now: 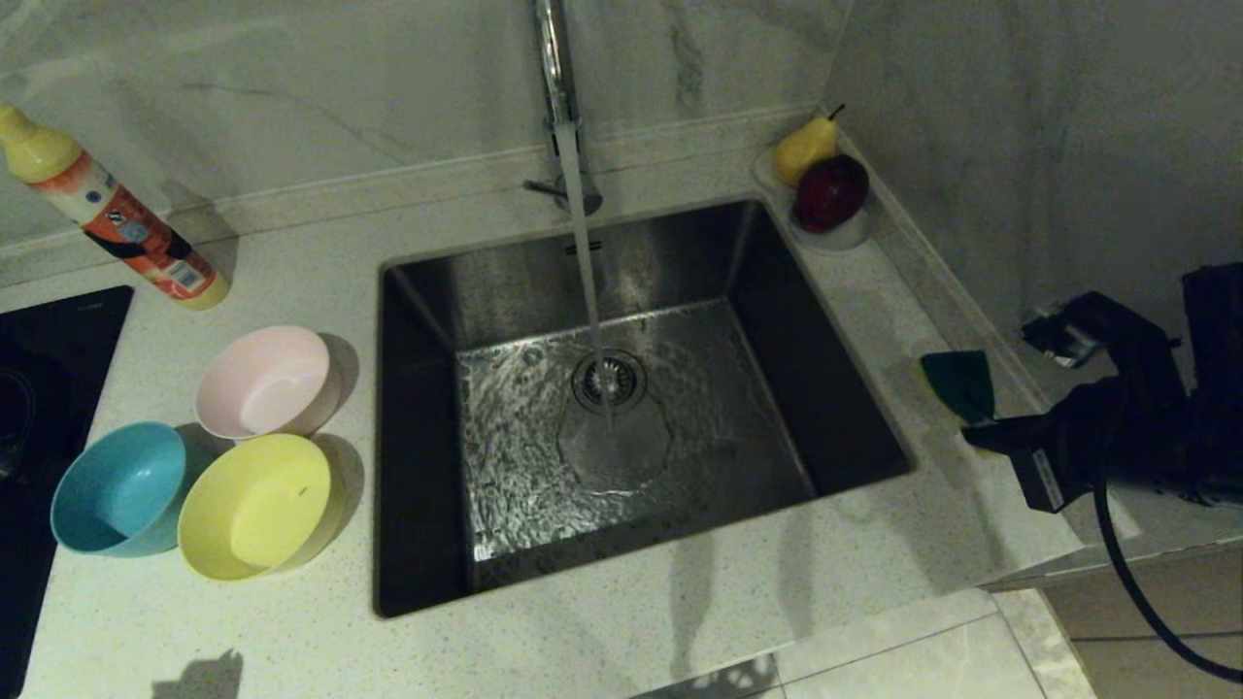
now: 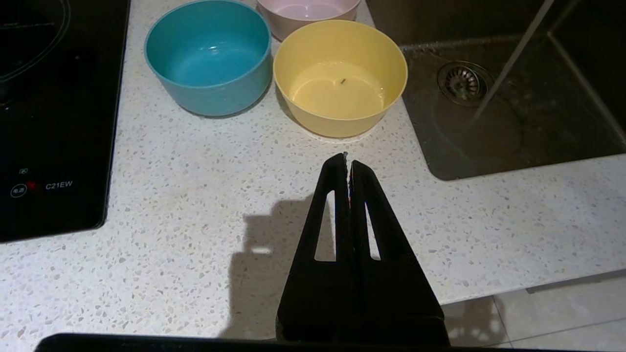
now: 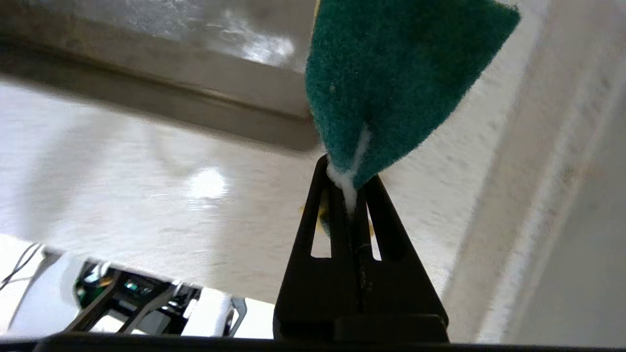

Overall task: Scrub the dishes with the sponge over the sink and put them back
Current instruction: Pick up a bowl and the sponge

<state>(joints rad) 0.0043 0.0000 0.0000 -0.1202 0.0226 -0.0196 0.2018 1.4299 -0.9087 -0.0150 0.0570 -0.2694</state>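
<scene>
Three bowls stand on the counter left of the sink [image 1: 418, 291]: pink [image 1: 264, 381], blue [image 1: 118, 488] and yellow [image 1: 257, 505]. Water runs from the tap [image 1: 555, 68] onto the drain strainer [image 1: 609, 379]. My right gripper [image 1: 976, 434] hangs over the counter right of the sink, shut on the sponge [image 1: 959, 383]; its green side [image 3: 391, 83] faces the wrist camera and the pinched corner sits between the fingertips [image 3: 348, 171]. My left gripper [image 2: 347, 159] is shut and empty, parked above the counter just in front of the yellow bowl [image 2: 340, 78], with the blue bowl [image 2: 210, 56] beside it.
A dish-soap bottle [image 1: 117, 214] leans at the back left. A white dish [image 1: 835, 236] with a pear [image 1: 804, 148] and a dark red fruit [image 1: 831, 192] sits in the back right corner. A black cooktop [image 1: 44, 388] lies far left. A wall rises on the right.
</scene>
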